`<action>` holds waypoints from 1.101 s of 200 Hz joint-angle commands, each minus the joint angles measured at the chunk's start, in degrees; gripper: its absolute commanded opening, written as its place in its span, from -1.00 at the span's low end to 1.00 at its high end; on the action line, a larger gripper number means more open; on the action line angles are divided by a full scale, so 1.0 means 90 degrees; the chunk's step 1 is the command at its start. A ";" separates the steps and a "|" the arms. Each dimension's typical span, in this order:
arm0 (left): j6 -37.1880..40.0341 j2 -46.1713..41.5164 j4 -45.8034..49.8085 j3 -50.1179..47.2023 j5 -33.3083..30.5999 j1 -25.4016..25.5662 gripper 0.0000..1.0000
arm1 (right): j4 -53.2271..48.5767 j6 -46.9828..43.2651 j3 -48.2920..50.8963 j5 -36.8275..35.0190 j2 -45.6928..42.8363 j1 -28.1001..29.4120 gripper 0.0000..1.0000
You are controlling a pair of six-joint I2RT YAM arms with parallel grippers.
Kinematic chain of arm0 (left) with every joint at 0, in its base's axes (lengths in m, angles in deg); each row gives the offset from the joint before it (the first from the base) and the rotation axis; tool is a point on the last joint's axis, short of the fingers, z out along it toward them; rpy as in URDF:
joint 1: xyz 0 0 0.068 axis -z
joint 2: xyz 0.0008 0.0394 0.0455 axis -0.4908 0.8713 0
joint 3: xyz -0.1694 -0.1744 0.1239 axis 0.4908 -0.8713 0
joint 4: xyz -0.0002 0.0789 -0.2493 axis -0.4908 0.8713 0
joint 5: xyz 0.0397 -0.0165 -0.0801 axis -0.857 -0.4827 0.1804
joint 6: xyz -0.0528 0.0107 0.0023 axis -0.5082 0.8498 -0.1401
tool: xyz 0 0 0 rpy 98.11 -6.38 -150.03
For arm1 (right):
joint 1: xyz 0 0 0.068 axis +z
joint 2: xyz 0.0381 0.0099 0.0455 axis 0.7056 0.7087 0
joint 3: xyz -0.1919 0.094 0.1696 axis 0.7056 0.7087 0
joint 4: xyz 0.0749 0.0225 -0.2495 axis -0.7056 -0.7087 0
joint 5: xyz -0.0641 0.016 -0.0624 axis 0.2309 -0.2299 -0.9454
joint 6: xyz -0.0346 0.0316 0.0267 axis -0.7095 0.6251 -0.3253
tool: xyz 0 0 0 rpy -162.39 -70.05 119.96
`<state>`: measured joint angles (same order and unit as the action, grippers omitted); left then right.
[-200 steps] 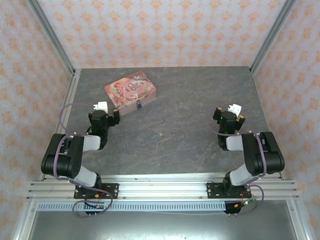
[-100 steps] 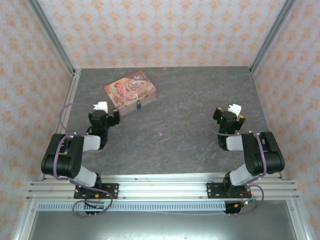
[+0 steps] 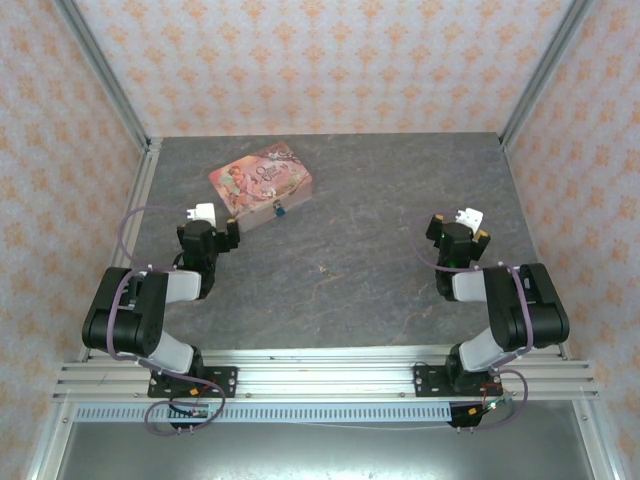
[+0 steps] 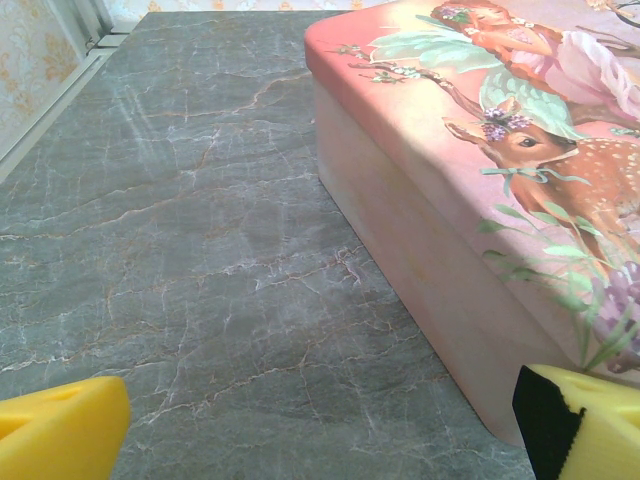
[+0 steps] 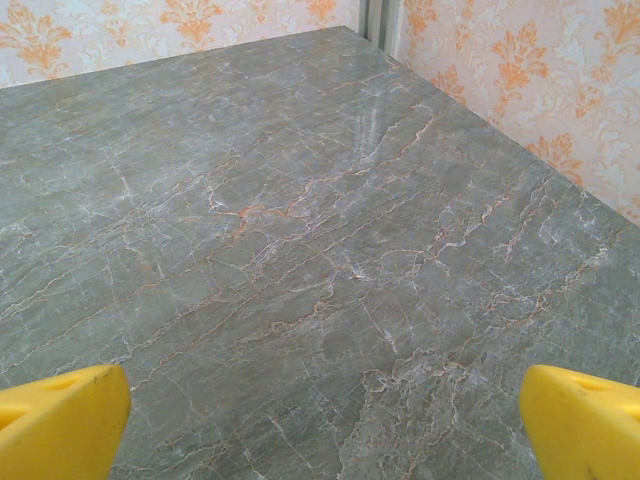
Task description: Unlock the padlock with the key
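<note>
The tiny teal-blue padlock hangs at the front side of the pink picture-printed tin, far left of the table. The key is a small pale speck lying on the grey marble near the table's middle. My left gripper sits just near-left of the tin, open, nothing between its yellow fingertips; the tin's corner rises close ahead on the right of the left wrist view. My right gripper rests open over bare marble at the right, its fingertips wide apart.
The grey marble table is walled by patterned panels and metal posts at the back corners. An aluminium rail runs along the near edge by the arm bases. Open surface lies between the two arms.
</note>
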<state>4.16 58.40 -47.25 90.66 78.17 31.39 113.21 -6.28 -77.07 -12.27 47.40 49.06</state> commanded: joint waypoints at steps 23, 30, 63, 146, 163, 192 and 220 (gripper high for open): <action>0.0100 -0.0060 -0.0038 0.0103 -0.0040 0.0041 1.00 | -0.0023 0.0095 -0.0111 0.0012 0.0001 -0.0006 0.99; 0.0089 -0.0062 -0.0031 0.0112 -0.0045 0.0037 1.00 | -0.0026 0.0095 -0.0123 0.0011 -0.0001 -0.0013 0.99; 0.0077 -0.0253 0.0262 0.0206 -0.0031 0.0032 1.00 | -0.0005 0.0096 -0.0092 0.0018 -0.0017 -0.0007 0.99; -0.0988 -0.2647 0.4728 0.1336 -0.0779 -0.0017 0.96 | -0.3960 0.0460 -0.1633 0.0497 -0.1307 -0.0007 0.99; -0.1422 -0.2976 0.5716 0.1580 -0.0506 -0.0017 0.82 | -0.5036 0.0636 -0.2161 0.1097 -0.1425 0.0001 0.88; -0.2364 -0.3170 0.6925 0.1752 0.0448 0.0071 0.57 | -0.6492 0.0679 -0.2970 0.2086 -0.1234 0.0451 0.67; -0.3754 -0.3240 0.6854 0.1238 0.1059 0.0945 0.44 | -0.7388 0.0822 -0.3546 0.2823 -0.0668 0.1454 0.41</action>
<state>-16.13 30.12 7.56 105.06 81.01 33.73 61.02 -0.64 -105.31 4.69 37.17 55.57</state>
